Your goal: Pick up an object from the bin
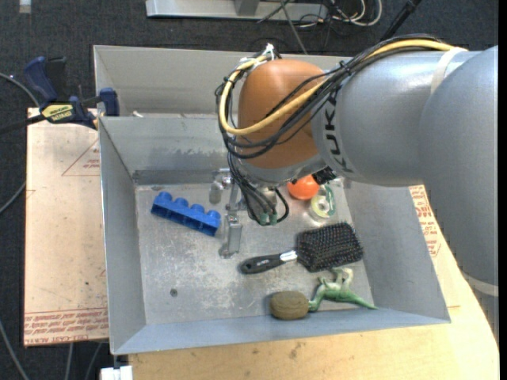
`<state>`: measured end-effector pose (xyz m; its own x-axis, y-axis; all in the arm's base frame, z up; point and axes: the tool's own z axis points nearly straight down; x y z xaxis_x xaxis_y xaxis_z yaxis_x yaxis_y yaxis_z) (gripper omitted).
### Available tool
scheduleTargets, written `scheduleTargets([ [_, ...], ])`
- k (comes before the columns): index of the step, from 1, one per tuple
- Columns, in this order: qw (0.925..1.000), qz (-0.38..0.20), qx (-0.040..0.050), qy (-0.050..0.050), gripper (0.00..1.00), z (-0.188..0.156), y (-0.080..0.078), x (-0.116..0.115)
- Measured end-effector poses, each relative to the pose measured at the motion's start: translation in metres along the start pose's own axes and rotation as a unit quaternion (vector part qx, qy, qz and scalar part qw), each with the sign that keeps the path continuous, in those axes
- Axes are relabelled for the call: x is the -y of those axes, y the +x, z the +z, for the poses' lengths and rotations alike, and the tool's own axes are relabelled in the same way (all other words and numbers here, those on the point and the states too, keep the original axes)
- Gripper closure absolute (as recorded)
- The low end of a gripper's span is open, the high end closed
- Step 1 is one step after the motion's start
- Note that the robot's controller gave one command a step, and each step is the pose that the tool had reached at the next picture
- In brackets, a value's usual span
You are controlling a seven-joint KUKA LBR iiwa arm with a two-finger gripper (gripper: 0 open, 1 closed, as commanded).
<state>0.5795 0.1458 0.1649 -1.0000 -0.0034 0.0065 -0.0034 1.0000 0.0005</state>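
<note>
We see the gripper (223, 225) low over the bin's floor, a little left of the middle, its two metal fingers (231, 233) standing apart with nothing between them. The thing nearest to it is a blue studded building brick (186, 212), long and narrow, lying flat on the left half of the floor. Its right end is just beside the fingers, and we cannot tell whether it touches them. We judge the brick to be light, stiff, hard plastic, not fragile, with smooth flanks that could slip. We would take it across its narrow width, on the two long sides, near the middle of its length so that it does not swing. The bin (121, 236) has a bare, scuffed metal floor, flat and hard, on which the brick might skid if nudged from one side. There is free room round the brick, but the left wall is close to its left end. On the right half lie a black hairbrush (329, 248), its handle pointing towards the gripper, and an orange ball (303, 187) partly under the arm by the back wall. Near the front wall a brown rounded lump (289, 305) lies right beside a green toy (342, 293); all of these are apart from the brick
</note>
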Motion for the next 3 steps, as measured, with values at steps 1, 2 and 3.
scheduleTargets([
  [1, 1.0, 0.001, 0.0037, -0.001, 0.0, -0.005, -0.001, 0.001],
  [2, 0.9933, 0.115, 0.0066, -0.001, 0.0, 0.019, -0.015, -0.019],
  [3, 0.9915, 0.13, 0.0041, -0.001, 0.0, 0.036, -0.02, -0.033],
])
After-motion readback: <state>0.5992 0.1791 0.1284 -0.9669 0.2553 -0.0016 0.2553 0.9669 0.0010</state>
